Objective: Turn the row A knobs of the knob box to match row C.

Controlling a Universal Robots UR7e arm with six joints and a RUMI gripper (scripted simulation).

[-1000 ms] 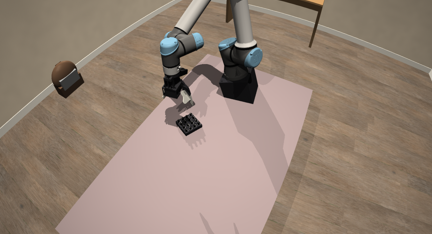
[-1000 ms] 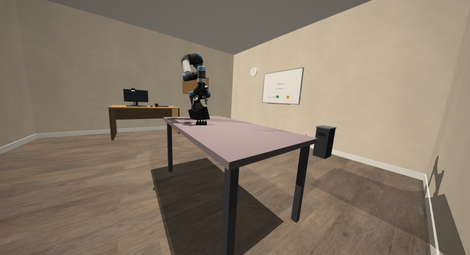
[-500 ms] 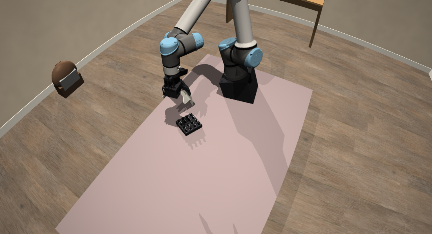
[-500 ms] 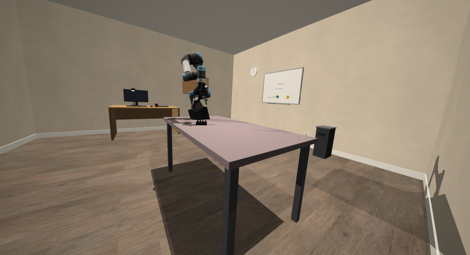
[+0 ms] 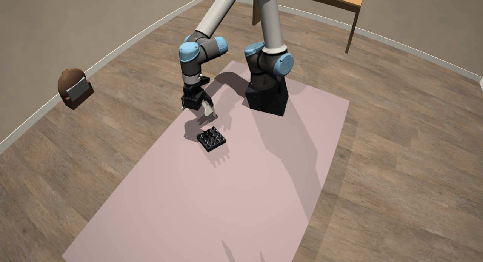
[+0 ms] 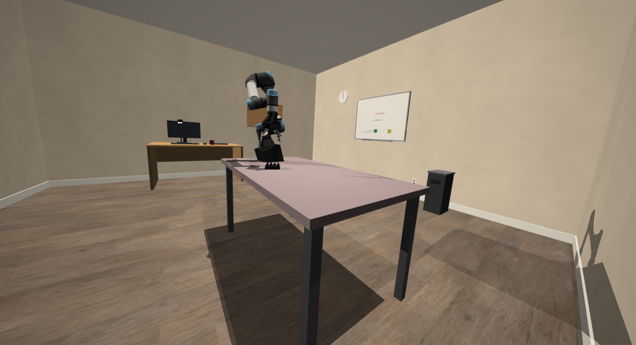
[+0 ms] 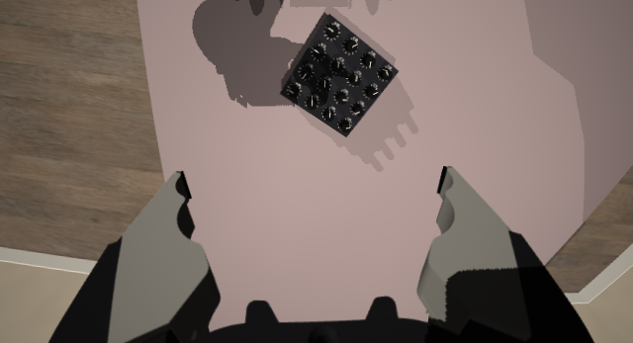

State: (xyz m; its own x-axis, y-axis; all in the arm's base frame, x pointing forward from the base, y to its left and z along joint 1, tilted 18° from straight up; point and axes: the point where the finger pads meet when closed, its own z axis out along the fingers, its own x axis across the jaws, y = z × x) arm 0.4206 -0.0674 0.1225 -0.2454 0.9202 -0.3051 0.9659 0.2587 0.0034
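In the wrist view the jaws (image 5: 199, 112) (image 6: 274, 137) are spread wide with nothing between them; the knob box (image 5: 211, 139) (image 6: 272, 166) (image 7: 339, 75) lies beyond their tips, its knob pointers visible. The exterior view reveals what that one cannot: the jaws hang above the bench (image 5: 216, 193) (image 6: 311, 183) (image 7: 297, 224), apart from the box, whose knobs show only as dark stubs.

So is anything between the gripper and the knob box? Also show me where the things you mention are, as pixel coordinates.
No object; the wrist view shows just pink table top and shadow between the open gripper (image 5: 199, 112) (image 7: 315, 182) and the knob box (image 5: 211, 139) (image 6: 272, 166) (image 7: 339, 75).
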